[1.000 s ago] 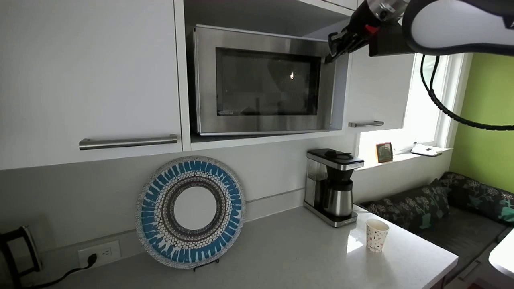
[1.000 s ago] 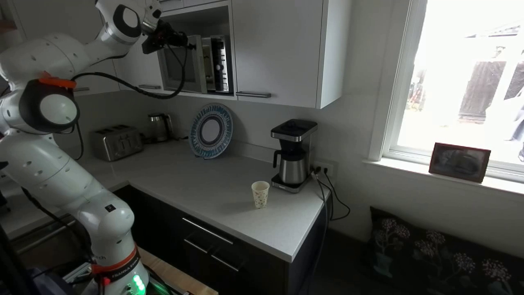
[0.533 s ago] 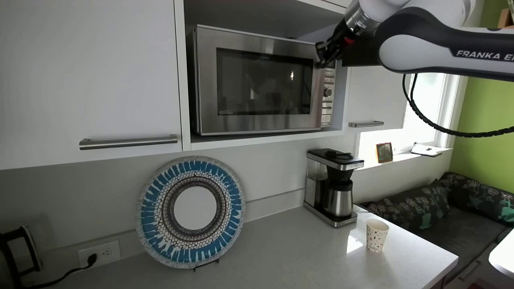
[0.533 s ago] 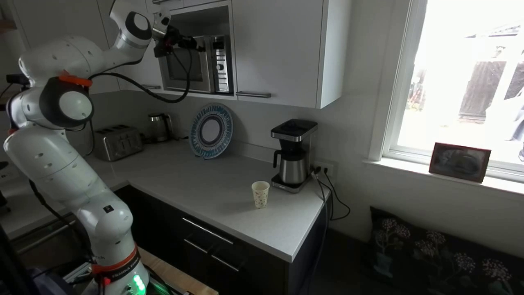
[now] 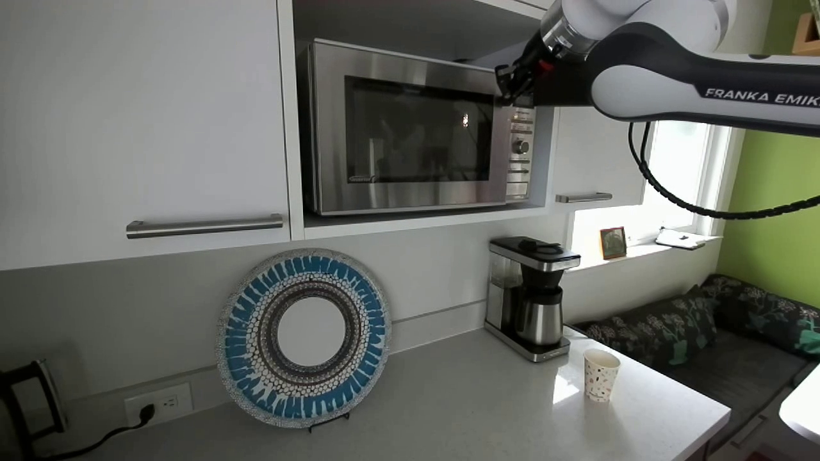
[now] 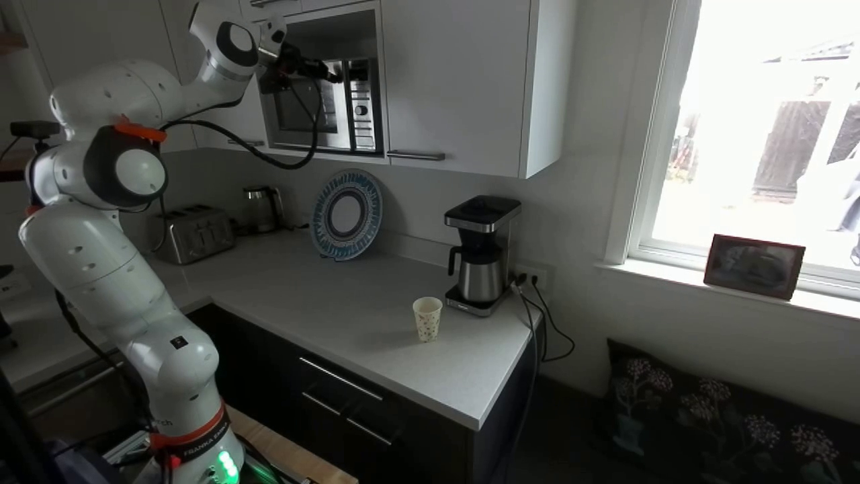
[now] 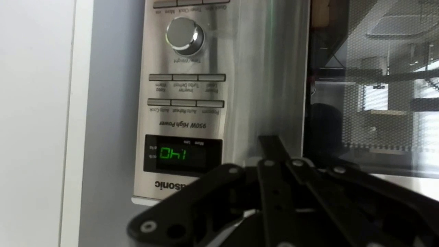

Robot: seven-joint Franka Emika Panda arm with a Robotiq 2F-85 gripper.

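A stainless microwave has a door [image 5: 410,197] with a dark window and a control panel [image 5: 520,163] beside it. My gripper [image 5: 505,96] is at the door's upper edge strip, near the panel side. In the wrist view the gripper [image 7: 274,147] comes in from the bottom with its fingers together and nothing seen between them. The fingertips lie against or just before the steel door strip [image 7: 271,85]; exact contact cannot be told. The door looks closed or almost closed against the body. In that view the panel's knob [image 7: 185,36] and lit green display [image 7: 183,156] are upside down.
The microwave sits in an open cabinet niche between white cupboard doors [image 5: 141,115]. Below, a round patterned plate [image 5: 237,333], a coffee maker [image 5: 541,320] and a paper cup [image 5: 601,378] stand on the counter [image 5: 474,397]. A toaster [image 6: 195,235] is farther back.
The microwave door has swung in toward the body, with my gripper moving along at its edge. The control panel, hidden by the door a second ago in an exterior view, now shows.
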